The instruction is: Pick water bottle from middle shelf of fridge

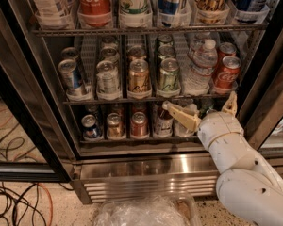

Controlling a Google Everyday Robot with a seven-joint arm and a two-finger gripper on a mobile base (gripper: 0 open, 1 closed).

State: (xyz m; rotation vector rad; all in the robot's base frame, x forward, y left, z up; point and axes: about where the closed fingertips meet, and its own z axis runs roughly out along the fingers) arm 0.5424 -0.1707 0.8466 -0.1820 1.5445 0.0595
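The end effector point(199, 102) is hovering at the open fridge point(132, 168), just below the middle shelf's point(118, 99) front rail, with its two fingers standing wide apart and gripping nothing. The water bottle point(201, 66) is standing upright on that shelf, toward the right, between a green can point(169, 74) and red cans point(225, 72), just above the end effector.

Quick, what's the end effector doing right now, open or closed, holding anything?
The end effector: open, holding nothing, just below the water bottle on the middle shelf.
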